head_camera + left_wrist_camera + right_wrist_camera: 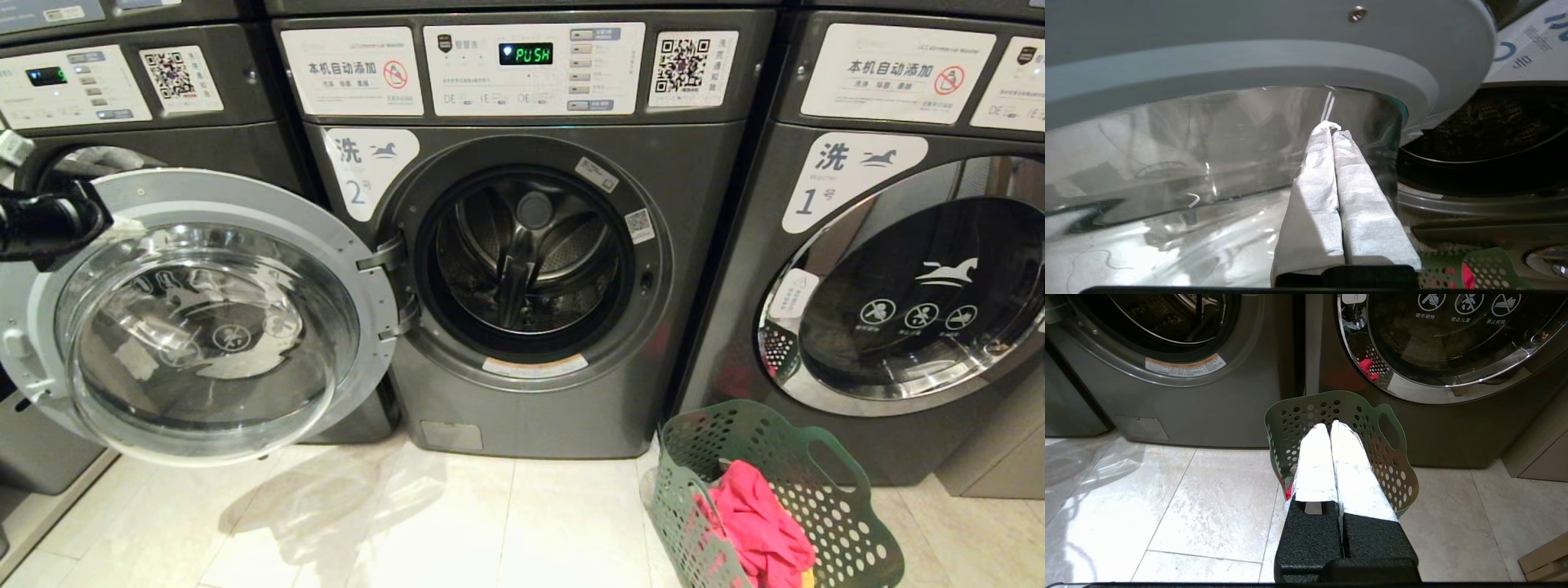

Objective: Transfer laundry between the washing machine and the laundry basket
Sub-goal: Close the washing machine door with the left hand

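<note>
Pink laundry sits bunched in the green perforated basket; left claw, pinched closed and empty, touches the open washer door.

The washing machine is dark grey, with white stickers and green letters on its little screen. Its open door has a light grey ring around see-through glass. The laundry basket is green with round holes. The clothes inside are bright pink
</note>
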Controlling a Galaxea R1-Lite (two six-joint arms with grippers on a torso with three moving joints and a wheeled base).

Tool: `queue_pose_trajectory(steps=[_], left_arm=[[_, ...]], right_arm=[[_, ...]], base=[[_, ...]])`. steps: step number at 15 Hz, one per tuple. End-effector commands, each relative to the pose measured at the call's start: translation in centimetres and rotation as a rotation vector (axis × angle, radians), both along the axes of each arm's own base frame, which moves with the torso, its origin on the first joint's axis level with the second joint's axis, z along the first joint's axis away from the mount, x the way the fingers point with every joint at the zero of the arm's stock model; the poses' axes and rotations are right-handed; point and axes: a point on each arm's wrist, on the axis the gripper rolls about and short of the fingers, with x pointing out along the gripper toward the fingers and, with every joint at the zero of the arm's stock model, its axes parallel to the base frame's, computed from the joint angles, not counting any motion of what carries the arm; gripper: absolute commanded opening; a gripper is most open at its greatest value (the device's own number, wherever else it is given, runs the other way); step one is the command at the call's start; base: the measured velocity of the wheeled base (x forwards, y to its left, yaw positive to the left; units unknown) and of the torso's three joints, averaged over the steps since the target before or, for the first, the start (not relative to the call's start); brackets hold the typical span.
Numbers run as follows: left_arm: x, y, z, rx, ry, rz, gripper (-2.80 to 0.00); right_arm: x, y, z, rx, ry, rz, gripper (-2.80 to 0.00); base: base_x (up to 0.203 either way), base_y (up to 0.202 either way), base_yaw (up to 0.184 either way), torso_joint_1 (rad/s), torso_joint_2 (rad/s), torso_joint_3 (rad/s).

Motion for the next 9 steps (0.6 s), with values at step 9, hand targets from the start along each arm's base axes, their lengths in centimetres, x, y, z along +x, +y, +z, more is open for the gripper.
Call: queue_pose_trajectory(steps=[9], left_arm=[[2.3,1.5,-3.2,0.076,0.027,0.101,-2.80]], right_arm=[[0.0,0.0,0.0,-0.008,0.002,0.004,-2.80]], base=[[0.000,0.000,0.000,0.000,0.00,0.000]])
